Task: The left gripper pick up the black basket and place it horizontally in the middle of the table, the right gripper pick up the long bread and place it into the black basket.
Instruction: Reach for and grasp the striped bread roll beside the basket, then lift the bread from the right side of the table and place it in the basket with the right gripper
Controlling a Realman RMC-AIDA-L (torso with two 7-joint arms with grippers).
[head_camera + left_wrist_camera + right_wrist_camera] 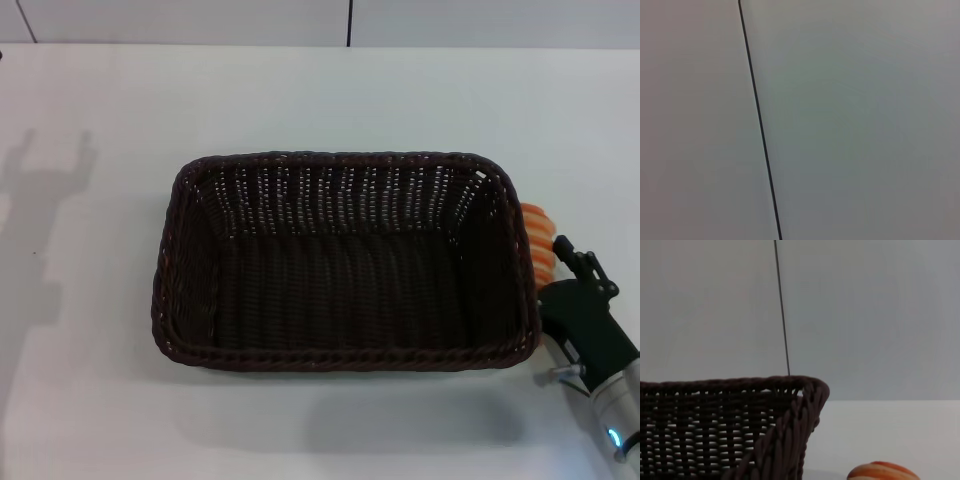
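- The right gripper [578, 262], matte black on a silver-grey arm, sits low at the table's [90, 400] near right edge, just beside the basket's right end; its jaws are wide apart.
- The long bread [540, 240], orange-brown with cream ridges, lies just beyond it against the basket's right wall.
- The black basket [340, 262], rectangular dark wicker with openwork sloped sides and braided rim, lies lengthwise mid-table, empty.

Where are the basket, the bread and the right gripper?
basket [340, 361], head view, on its near braided rim.
bread [538, 238], head view, on the striped part showing past the basket's right end.
right gripper [577, 256], head view, at its black fingers.
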